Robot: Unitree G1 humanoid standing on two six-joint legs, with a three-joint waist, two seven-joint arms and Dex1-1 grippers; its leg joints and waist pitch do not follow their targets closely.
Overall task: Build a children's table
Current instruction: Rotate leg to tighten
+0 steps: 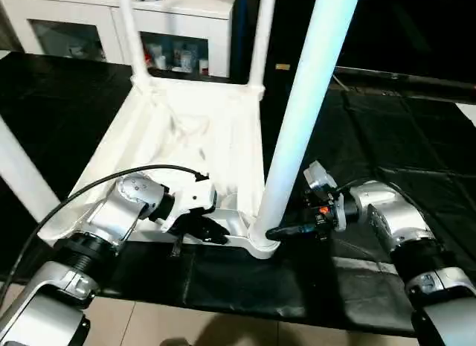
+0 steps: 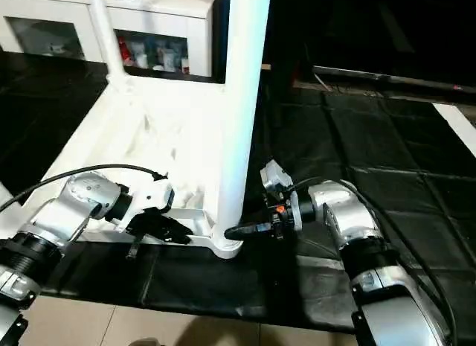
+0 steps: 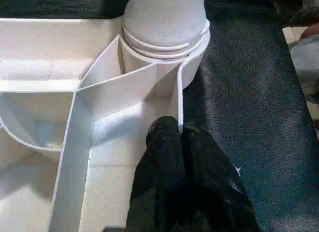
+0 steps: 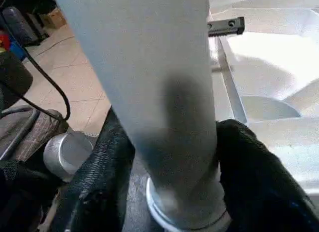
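Assembly looks well advanced. The children's table (image 1: 186, 138) lies upside down on a black mat (image 1: 387, 138), its ribbed underside facing up, and legs stand upright from its corners: two at the far corners near a white glass-door cabinet (image 1: 111, 26), one at the near left corner reaching the picture's edge, and the near leg (image 1: 297, 115) rising tall from the corner socket (image 3: 164, 47) closest to the robot. So all four legs appear to be in their places.

What seems left is seating or tightening this last near leg. The right gripper (image 1: 290, 231) has its black jaws either side of the leg just above the socket collar; the right wrist view shows a finger (image 4: 254, 182) against each flank of the white shaft, so the jaws look closed around it, though how firm the hold is cannot be judged. The left gripper (image 1: 204, 228) has its jaws pressed together, tips resting at the thin rib wall of the frame just beside the socket, apparently steadying the top.

After that, the table would need turning upright onto its legs. Whether the other three legs are fully tightened cannot be told.
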